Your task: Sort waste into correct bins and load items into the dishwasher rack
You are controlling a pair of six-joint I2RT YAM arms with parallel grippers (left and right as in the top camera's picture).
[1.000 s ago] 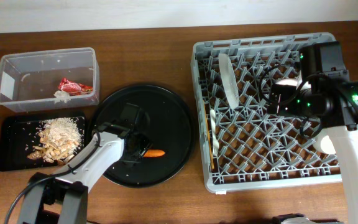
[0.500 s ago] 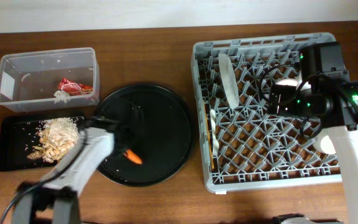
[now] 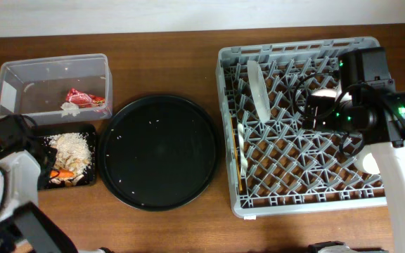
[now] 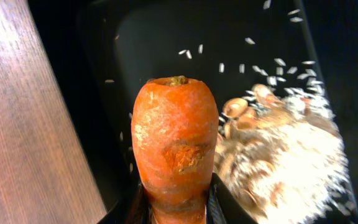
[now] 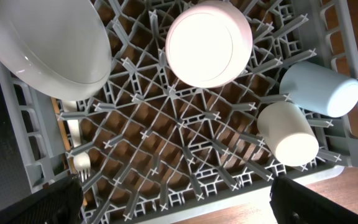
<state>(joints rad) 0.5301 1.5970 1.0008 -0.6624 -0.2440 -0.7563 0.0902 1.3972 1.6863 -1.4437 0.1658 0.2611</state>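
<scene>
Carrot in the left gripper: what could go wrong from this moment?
1. The left gripper pinches the carrot only at one end, so it might slip or tilt before release.
2. The tray looks shallow and the carrot is round; dropped, it could roll out onto the table.
3. Landing on the scraps may scatter crumbs.

Soft even light; glare bleaches the pink bowl (image 5: pixel 209 43), and food scraps (image 4: pixel 284 155) behind the carrot (image 4: pixel 174 143) blur.
</scene>
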